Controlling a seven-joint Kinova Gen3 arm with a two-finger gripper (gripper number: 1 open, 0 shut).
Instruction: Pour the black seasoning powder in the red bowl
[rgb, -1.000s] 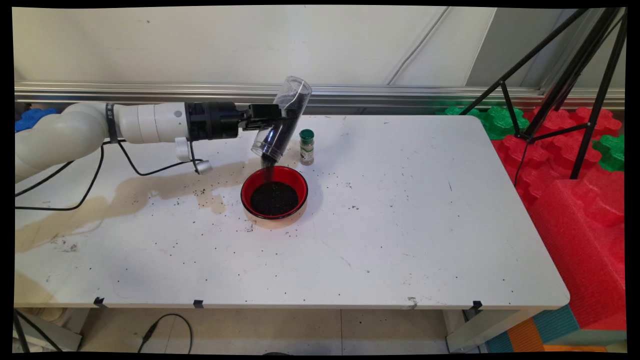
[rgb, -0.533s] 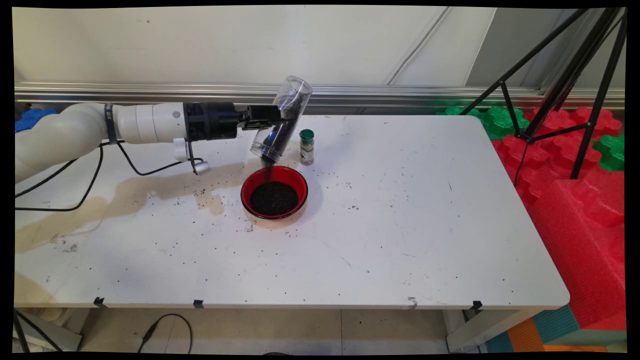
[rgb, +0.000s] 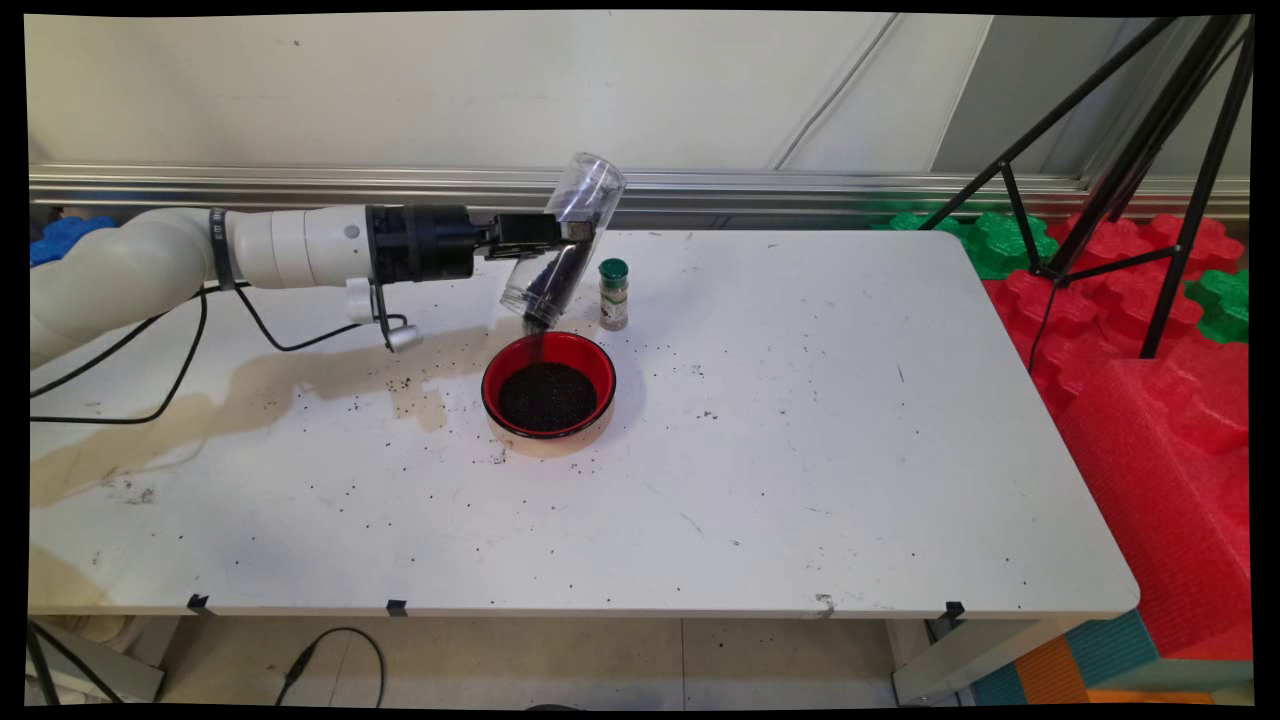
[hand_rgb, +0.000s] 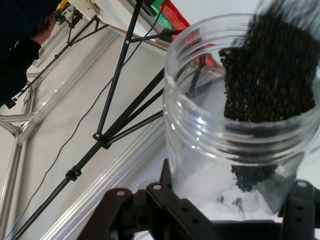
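Observation:
My gripper (rgb: 562, 243) is shut on a clear plastic jar (rgb: 562, 245), held tilted mouth-down over the back rim of a red bowl (rgb: 549, 384). Dark grains run from the jar's mouth into the bowl, which holds a heap of the same dark grains. In the hand view the clear jar (hand_rgb: 240, 120) fills the right half, with dark grains gathered toward its mouth and my gripper (hand_rgb: 225, 205) clasping it from below. A small spice bottle with a green cap (rgb: 613, 294) stands just right of the jar, behind the bowl.
Loose dark grains and a brownish stain (rgb: 250, 395) lie on the white table (rgb: 800, 450) left of the bowl. A black tripod (rgb: 1130, 150) stands off the table's right rear, over red and green foam blocks (rgb: 1150, 330). Black cables hang from the arm.
The jar has tipped slightly steeper and holds fewer grains in its upper part. The dark heap in the bowl has grown a little. The arm has barely shifted.

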